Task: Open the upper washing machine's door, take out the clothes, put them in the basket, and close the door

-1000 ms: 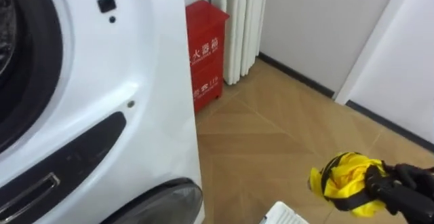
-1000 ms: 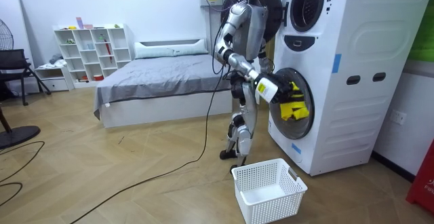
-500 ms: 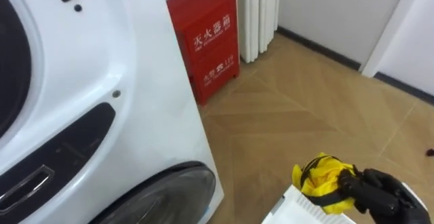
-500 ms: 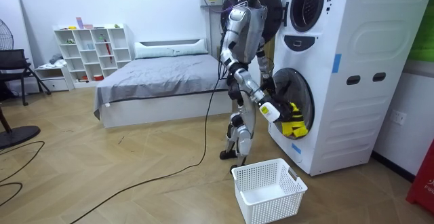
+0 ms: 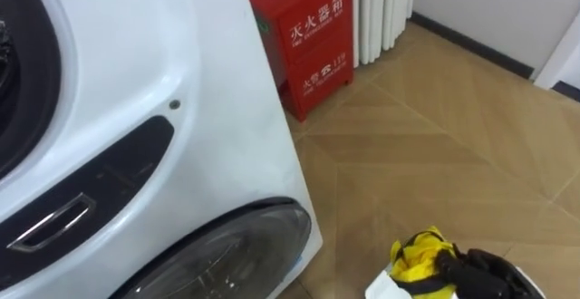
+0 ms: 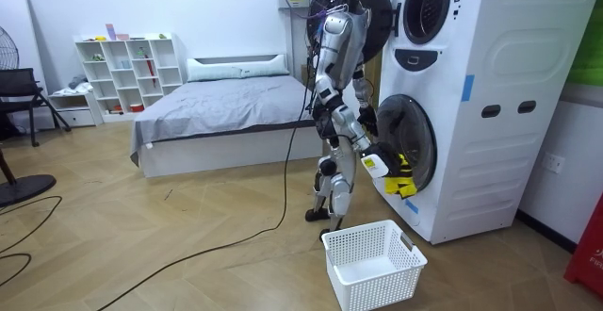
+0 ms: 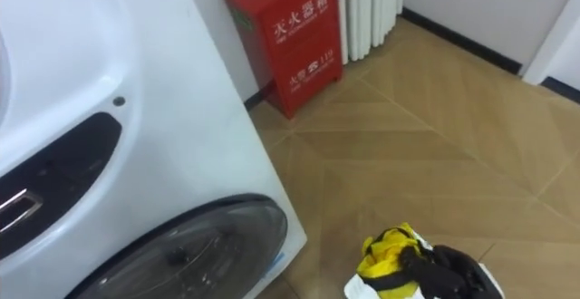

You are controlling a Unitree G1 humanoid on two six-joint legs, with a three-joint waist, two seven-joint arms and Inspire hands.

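Note:
My right hand (image 5: 485, 276) is shut on a bunched yellow cloth (image 5: 419, 261) at the bottom right of the left eye view, just above a white corner of the laundry basket (image 5: 382, 288). The right eye view shows the same hand (image 7: 446, 278), cloth (image 7: 385, 254) and basket corner (image 7: 359, 289). In the room view I stand facing the stacked white washing machine (image 6: 471, 94), with the yellow cloth (image 6: 400, 174) held low in front of its lower door (image 6: 407, 146). The basket (image 6: 372, 264) stands on the floor below. My left hand (image 6: 369, 122) hangs near the door.
The washer's white front (image 5: 181, 109) and its dark glass lower door (image 5: 227, 254) take up the left. A red box (image 5: 313, 41) stands against the wall beside the machine, next to white pleated panels (image 5: 385, 9). Wooden floor (image 5: 453, 154) lies to the right. A bed (image 6: 217, 108) stands behind me.
My right hand has come down with the yellow cloth, from beside the lower door towards the basket. The head view has tilted downwards.

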